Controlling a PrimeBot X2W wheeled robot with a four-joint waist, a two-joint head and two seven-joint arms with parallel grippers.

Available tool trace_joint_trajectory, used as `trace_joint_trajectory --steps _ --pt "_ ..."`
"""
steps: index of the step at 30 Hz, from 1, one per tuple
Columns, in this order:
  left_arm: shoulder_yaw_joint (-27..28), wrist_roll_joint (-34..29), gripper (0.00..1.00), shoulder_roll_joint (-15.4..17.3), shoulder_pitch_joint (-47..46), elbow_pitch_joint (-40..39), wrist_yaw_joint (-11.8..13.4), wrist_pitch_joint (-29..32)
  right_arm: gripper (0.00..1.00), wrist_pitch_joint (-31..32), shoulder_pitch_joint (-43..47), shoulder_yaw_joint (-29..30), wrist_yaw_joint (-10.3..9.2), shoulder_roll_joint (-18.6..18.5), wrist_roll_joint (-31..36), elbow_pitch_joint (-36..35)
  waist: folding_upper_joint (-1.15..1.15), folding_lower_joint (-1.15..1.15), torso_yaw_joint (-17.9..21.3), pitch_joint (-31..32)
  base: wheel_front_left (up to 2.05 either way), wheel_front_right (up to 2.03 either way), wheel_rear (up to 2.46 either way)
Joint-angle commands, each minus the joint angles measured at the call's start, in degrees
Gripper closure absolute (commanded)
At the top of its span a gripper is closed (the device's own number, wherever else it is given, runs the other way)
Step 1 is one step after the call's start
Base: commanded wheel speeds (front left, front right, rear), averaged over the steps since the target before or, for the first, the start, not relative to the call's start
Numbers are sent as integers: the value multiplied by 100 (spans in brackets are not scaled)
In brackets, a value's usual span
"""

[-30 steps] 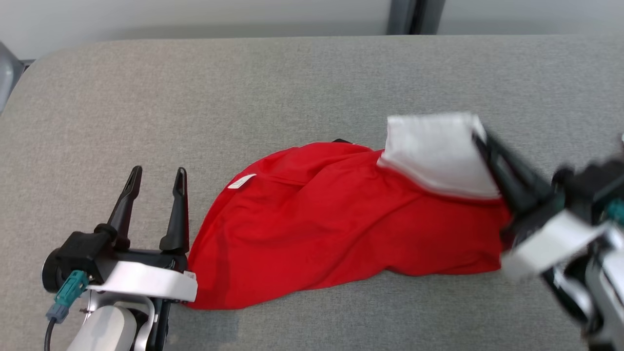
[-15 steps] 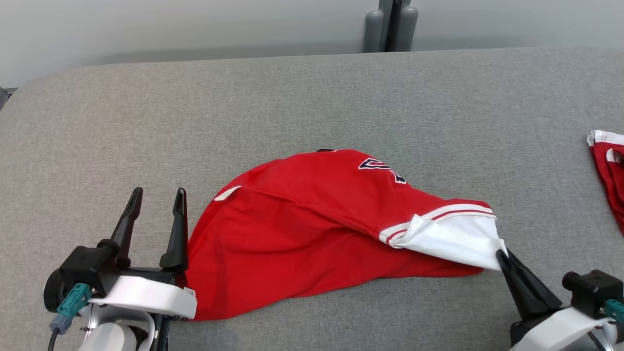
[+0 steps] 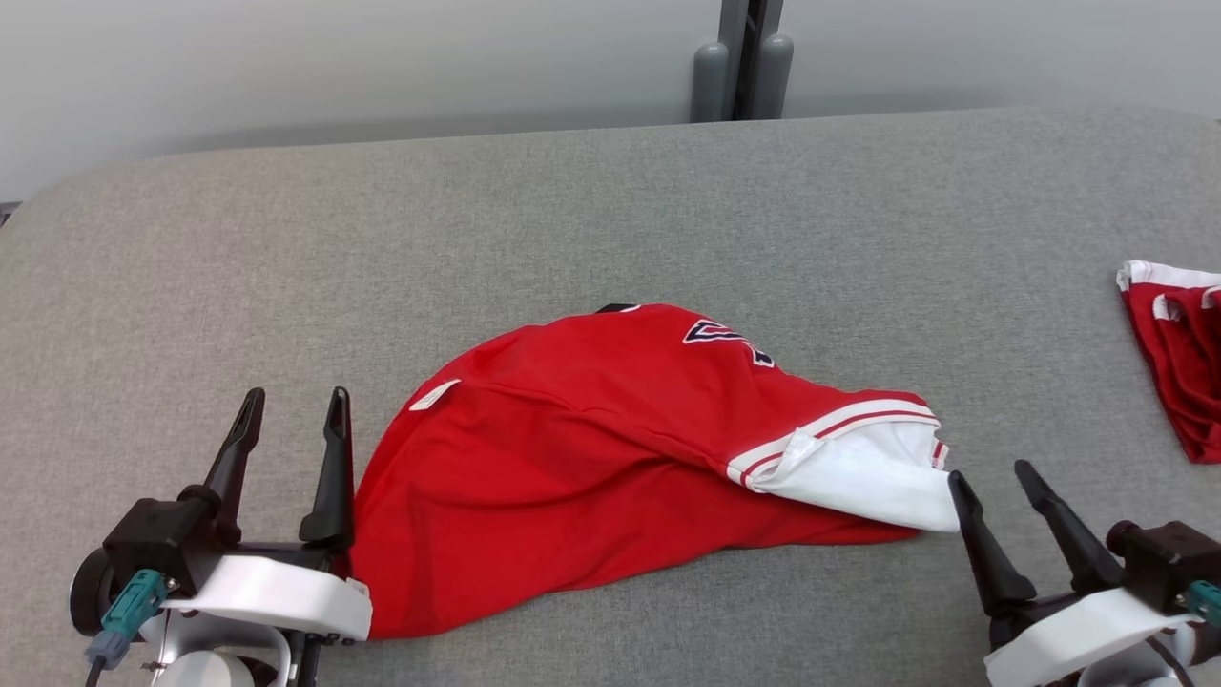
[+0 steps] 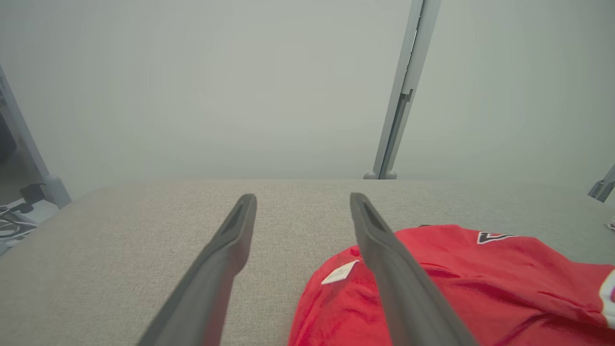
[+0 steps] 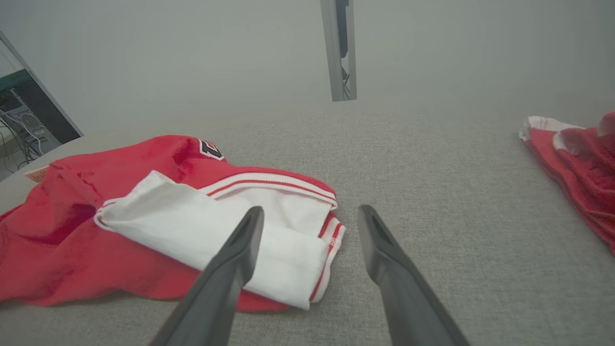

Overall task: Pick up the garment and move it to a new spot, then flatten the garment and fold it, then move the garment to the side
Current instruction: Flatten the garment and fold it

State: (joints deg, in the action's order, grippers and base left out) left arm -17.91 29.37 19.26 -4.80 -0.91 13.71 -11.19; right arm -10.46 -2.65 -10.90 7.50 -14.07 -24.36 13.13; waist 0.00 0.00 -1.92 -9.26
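Left gripper [image 3: 297, 393] and right gripper [image 3: 988, 472] both gape empty; careless flattening could trap the garment's [image 3: 591, 448] doubled-over white sleeve [image 3: 858, 472]!

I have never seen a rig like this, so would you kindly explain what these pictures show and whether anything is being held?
This is a two-armed robot working at a grey padded table. The picture with both arms in it comes from a camera on its head, looking down. The other two come from cameras on its wrists, each looking along that arm's own two dark fingers. The left gripper sits at the lower left, the right gripper at the lower right. Between them lies a crumpled red garment, with a white part towards the right gripper. A second red garment lies farther right. Both grippers are open and hold nothing.
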Motion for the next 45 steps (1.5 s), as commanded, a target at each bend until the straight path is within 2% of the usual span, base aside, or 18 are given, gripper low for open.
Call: trace_joint_trajectory --steps 1,6,12,17,29,35,45 --pt "35 41 0 50 54 -24 47 0 0 -9 59 82 -2 -10 58 -112 0 0 32 34 0 0 0" --pt "97 48 0 112 161 -52 109 16 0 118 184 548 -2 135 298 -722 0 0 96 147 0 0 0" --pt "132 38 0 157 324 -74 226 30 0 537 125 1170 -2 527 910 -1682 0 0 103 344 0 0 0" --pt "99 14 0 193 377 -97 271 69 0 862 314 1169 -2 715 1083 -2128 0 0 33 439 0 0 0" --pt "45 4 0 231 301 -160 289 142 0 988 430 1116 -2 796 1036 -2289 0 0 51 393 0 0 0" --pt "-74 -16 0 269 -463 -37 17 308 0 1025 259 1052 -2 780 980 -2314 0 0 103 102 0 0 0" --pt "-520 353 0 204 -1922 1620 -965 1187 0 963 -52 802 -2 802 939 -2175 0 0 392 -410 0 0 0"
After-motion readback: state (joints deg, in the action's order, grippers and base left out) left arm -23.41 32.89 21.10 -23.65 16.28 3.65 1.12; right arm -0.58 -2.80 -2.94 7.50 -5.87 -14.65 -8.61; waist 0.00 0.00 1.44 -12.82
